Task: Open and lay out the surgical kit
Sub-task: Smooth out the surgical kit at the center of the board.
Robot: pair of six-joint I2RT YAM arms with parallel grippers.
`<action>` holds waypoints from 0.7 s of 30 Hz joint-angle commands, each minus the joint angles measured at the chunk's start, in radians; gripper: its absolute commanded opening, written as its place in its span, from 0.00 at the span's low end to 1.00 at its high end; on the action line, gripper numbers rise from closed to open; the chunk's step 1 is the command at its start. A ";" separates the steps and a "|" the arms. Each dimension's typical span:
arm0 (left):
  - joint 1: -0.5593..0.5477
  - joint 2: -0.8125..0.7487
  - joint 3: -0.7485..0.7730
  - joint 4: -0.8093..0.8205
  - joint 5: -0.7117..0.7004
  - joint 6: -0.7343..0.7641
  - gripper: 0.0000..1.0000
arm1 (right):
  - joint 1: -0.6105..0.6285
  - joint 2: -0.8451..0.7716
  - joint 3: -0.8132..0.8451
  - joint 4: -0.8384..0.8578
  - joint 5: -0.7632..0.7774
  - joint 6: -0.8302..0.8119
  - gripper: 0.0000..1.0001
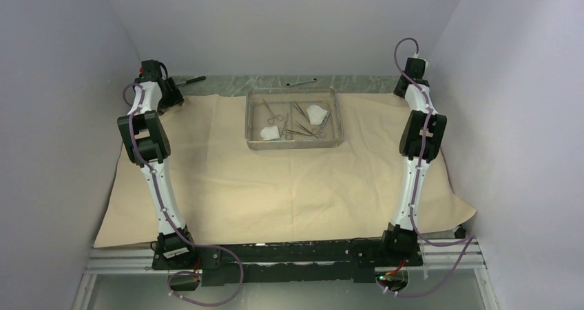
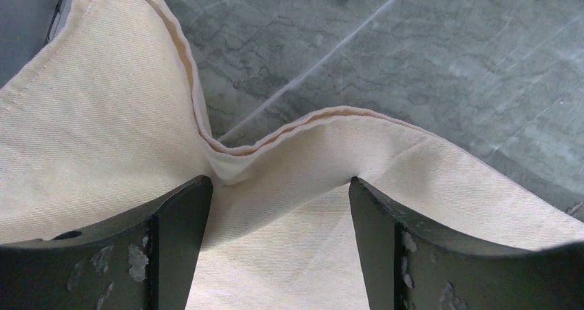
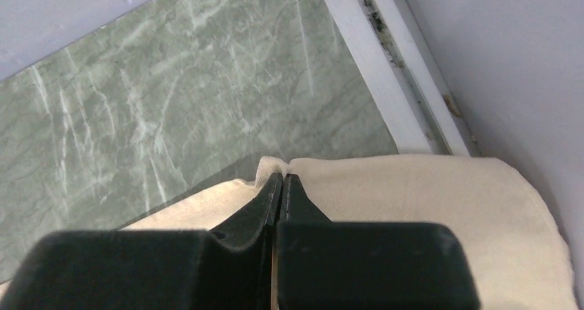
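1. Across the green marbled worktop (image 1: 220, 84) I see the tan wrap sheet (image 1: 289, 193) opened out nearly flat, its near edge by the arm bases.
2. The steel wire-mesh tray (image 1: 248, 120) sits on the sheet's far middle. Ring-handled clamps (image 1: 274, 120) and white gauze pads (image 1: 318, 113) lie inside it.
3. Left pincer (image 2: 279, 186): spread wide at the sheet's far-left corner, with a puckered fold of hem between the fingers.
4. Right pincer (image 3: 282, 179): pressed together, pinching the sheet's far-right corner. A small nub of cloth shows past the tips.
5. A dark-handled tool (image 1: 187, 80) and a thin wrench (image 1: 303, 83) lie on bare worktop beyond the sheet's far edge.
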 commanded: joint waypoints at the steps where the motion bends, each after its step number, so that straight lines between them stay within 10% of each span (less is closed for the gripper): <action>1: -0.008 0.018 -0.009 -0.087 0.047 -0.011 0.79 | 0.022 -0.210 -0.102 0.142 0.116 0.001 0.00; 12: -0.008 0.000 -0.032 -0.068 0.058 0.003 0.79 | 0.119 -0.434 -0.465 0.518 0.463 -0.150 0.02; 15: -0.008 -0.001 -0.037 -0.067 0.060 0.003 0.79 | 0.119 -0.393 -0.407 0.423 0.474 -0.124 0.71; 21: -0.008 -0.006 -0.038 -0.073 0.057 0.008 0.79 | 0.106 -0.274 -0.224 0.174 0.382 -0.060 0.79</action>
